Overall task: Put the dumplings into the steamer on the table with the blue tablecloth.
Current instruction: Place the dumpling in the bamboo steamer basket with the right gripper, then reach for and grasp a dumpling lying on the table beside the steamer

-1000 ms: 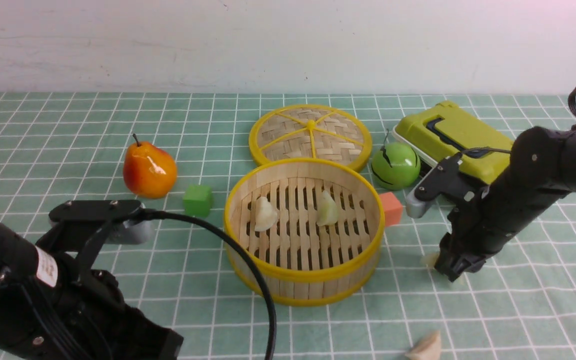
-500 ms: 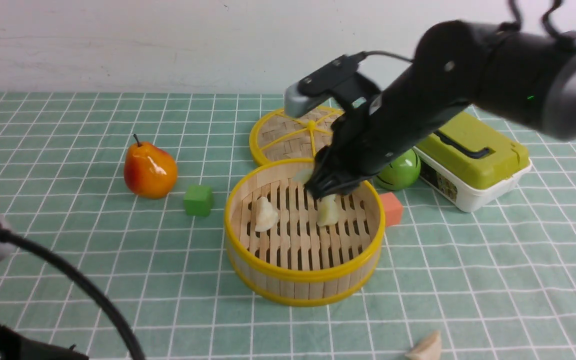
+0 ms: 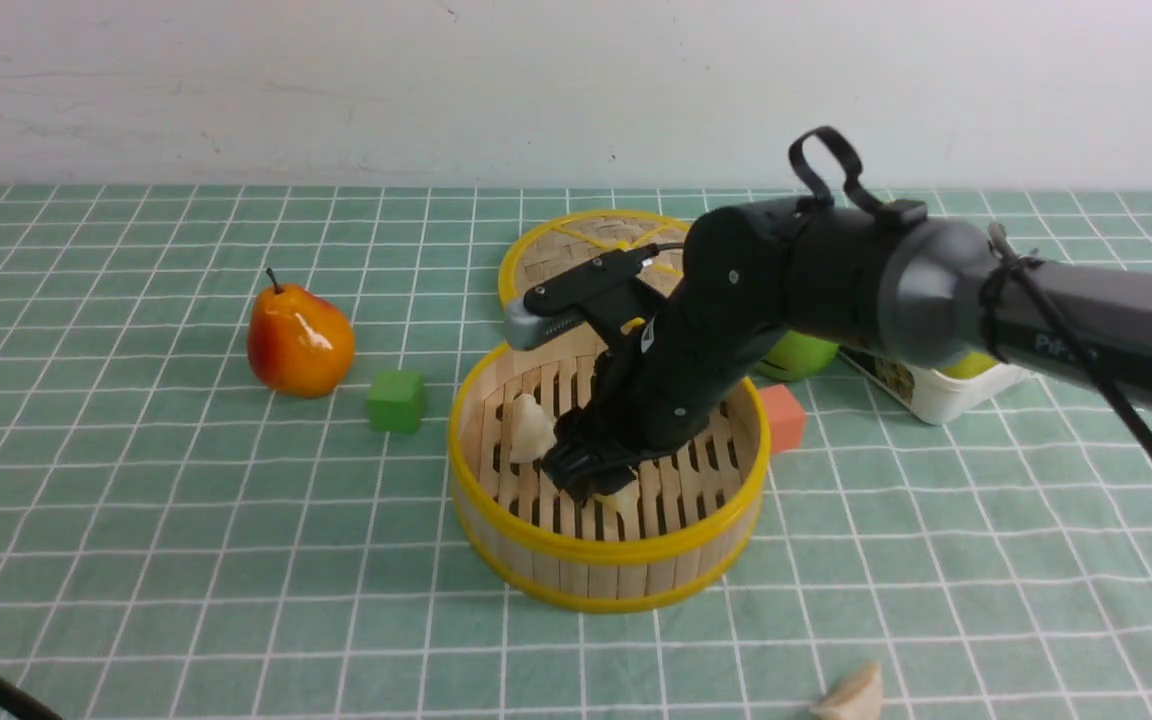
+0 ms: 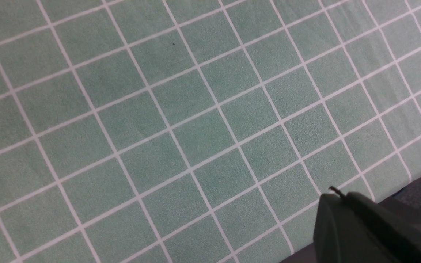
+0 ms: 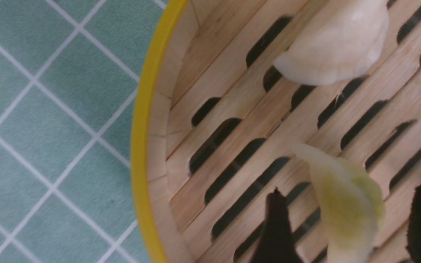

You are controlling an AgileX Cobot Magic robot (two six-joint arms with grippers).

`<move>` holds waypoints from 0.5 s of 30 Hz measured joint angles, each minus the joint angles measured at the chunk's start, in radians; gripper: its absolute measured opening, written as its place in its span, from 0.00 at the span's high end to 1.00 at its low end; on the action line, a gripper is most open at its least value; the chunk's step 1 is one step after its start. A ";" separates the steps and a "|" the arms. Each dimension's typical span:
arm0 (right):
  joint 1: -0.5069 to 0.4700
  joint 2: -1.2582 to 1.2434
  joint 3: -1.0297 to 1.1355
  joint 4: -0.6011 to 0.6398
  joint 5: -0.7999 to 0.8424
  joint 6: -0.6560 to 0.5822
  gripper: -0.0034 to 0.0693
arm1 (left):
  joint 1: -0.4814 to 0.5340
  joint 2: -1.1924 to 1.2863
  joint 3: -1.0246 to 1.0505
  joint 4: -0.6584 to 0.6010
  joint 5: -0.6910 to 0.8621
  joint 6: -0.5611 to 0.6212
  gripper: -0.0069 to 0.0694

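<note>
The steamer (image 3: 606,560) stands mid-table on the blue tablecloth (image 3: 186,500). My right gripper (image 3: 596,480) reaches down into it, jaws open. A pale yellowish dumpling (image 5: 345,204) lies on the slats between its fingertips (image 5: 276,219), with a gap on each side; it also shows in the front view (image 3: 624,497). A second dumpling (image 3: 531,428) sits in the steamer, and shows in the right wrist view (image 5: 333,47). A third dumpling (image 3: 851,695) lies on the cloth at the front. The arm hides any other. My left gripper (image 4: 336,199) hangs shut and empty over bare cloth.
The woven lid (image 3: 576,250) lies behind the steamer. A pear (image 3: 298,340) and green cube (image 3: 396,400) sit to its left. An orange cube (image 3: 784,415), a green apple (image 3: 801,352) and a green-lidded box (image 3: 946,385) sit to its right. The table's edge (image 4: 408,186) is near my left gripper.
My right gripper carried a dumpling from the cloth on the right over the steamer, lowered it to the front slats and opened. My left arm drew back out of the front view.
</note>
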 joint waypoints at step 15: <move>0.000 -0.366 0.280 -0.111 0.400 0.118 0.31 | 0.000 0.000 0.001 -0.003 -0.011 0.000 0.90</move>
